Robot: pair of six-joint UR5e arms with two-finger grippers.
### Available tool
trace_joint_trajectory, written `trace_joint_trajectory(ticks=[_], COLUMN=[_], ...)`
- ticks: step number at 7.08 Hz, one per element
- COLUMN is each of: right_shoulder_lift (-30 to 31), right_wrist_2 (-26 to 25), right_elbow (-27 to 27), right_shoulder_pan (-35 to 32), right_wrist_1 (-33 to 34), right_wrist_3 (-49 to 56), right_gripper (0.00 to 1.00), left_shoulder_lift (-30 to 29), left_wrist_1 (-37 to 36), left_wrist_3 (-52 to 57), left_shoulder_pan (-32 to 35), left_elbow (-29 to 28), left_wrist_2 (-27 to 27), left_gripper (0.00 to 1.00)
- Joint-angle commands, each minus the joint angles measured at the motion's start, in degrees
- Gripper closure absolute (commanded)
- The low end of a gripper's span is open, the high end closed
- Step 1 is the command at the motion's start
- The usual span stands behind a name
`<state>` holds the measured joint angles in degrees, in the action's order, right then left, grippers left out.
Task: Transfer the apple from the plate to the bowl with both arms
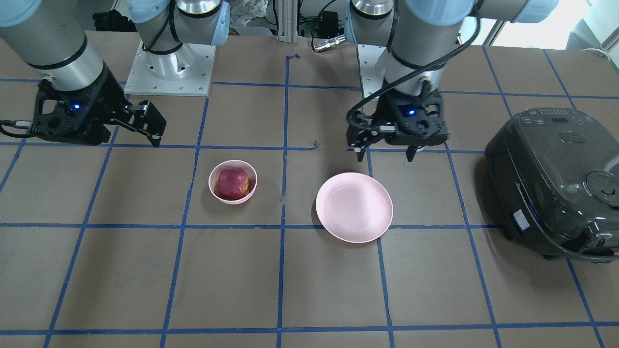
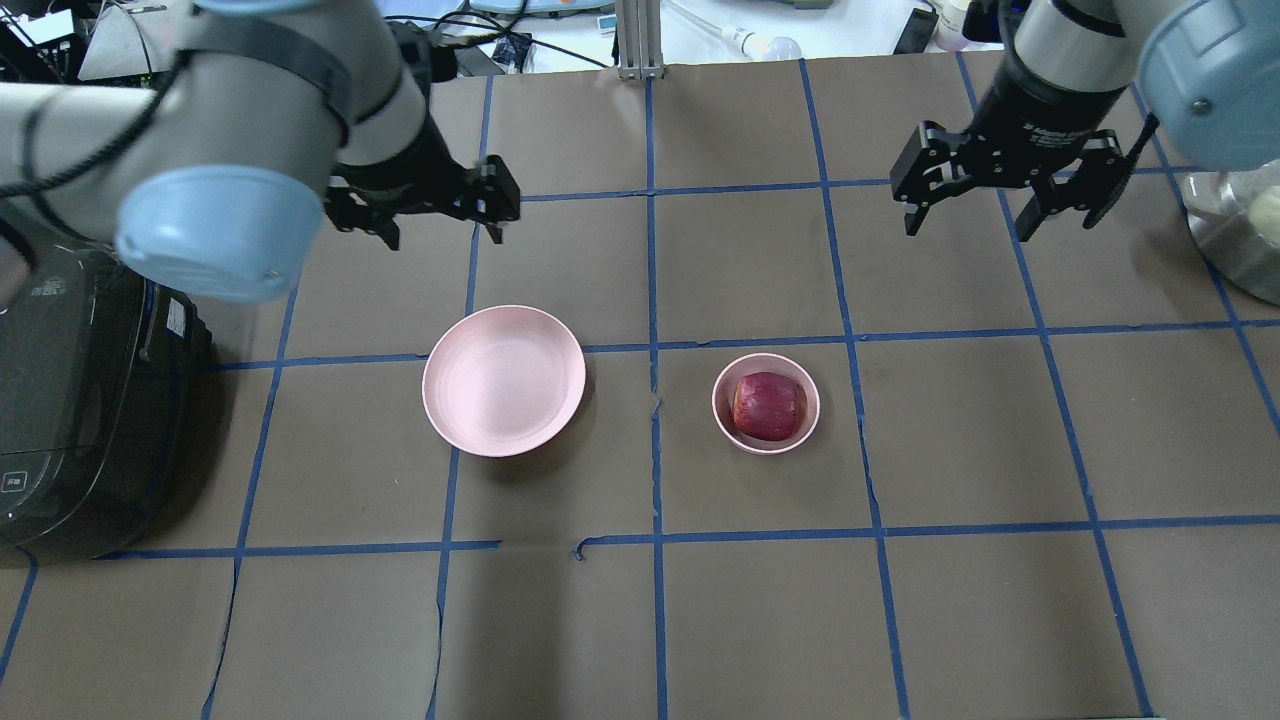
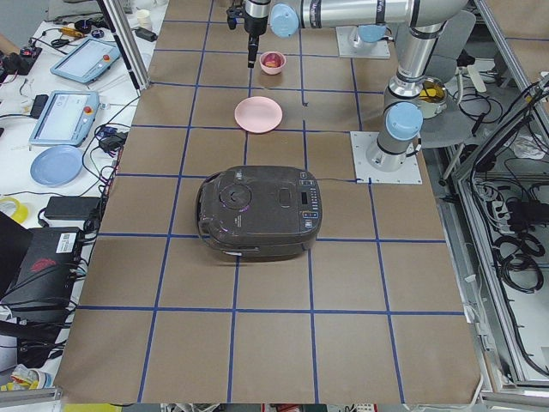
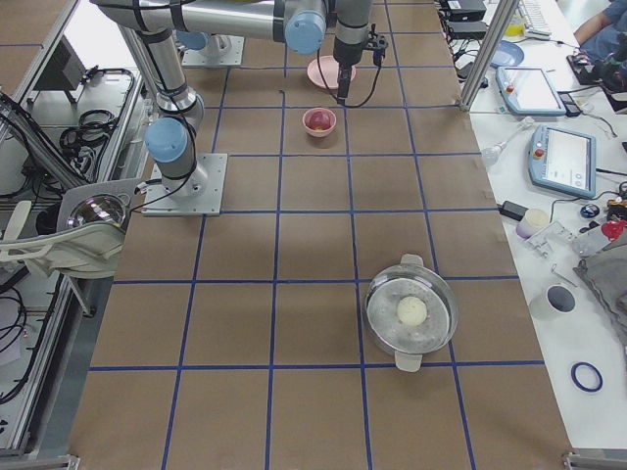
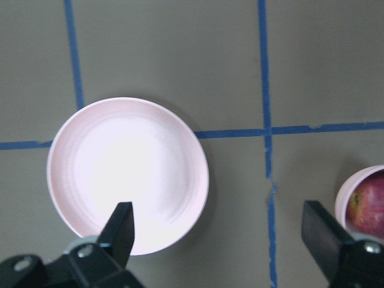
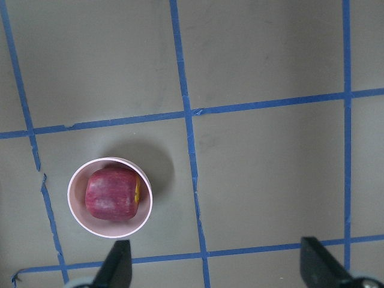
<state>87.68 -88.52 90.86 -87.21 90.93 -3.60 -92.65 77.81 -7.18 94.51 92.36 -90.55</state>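
The dark red apple sits inside the small deep pink bowl; both also show in the overhead view, apple and bowl. The wide pink plate lies empty beside the bowl. My left gripper is open and empty, raised behind the plate, which takes up the left part of the left wrist view. My right gripper is open and empty, raised off to the side of the bowl. The right wrist view shows the apple in the bowl.
A black rice cooker stands on the table on my left, near the plate. A metal pot with a pale ball in it stands far out on my right. The arm base plates are at the table's back edge.
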Motion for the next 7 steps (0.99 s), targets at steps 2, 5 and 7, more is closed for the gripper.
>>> trace_joint_trajectory(ticks=[2, 5, 7], right_shoulder_lift=[4.06, 6.27, 5.92], right_wrist_2=[-0.51, -1.3, -1.48], right_elbow=[0.19, 0.28, 0.37], right_shoulder_pan=[-1.82, -1.91, -1.91], right_wrist_1=[-0.58, -1.29, -1.29], right_wrist_3=[-2.11, -2.11, -2.11], right_gripper=[0.0, 0.0, 0.0], left_shoulder_lift=[1.52, 0.54, 1.59], left_wrist_1=[7.29, 5.42, 6.47], left_wrist_3=[3.23, 1.99, 2.61], left_shoulder_pan=[-3.38, -1.79, -1.35], left_elbow=[-4.65, -4.29, -4.38], left_wrist_2=[1.07, 0.55, -1.03], left_gripper=[0.0, 0.0, 0.0])
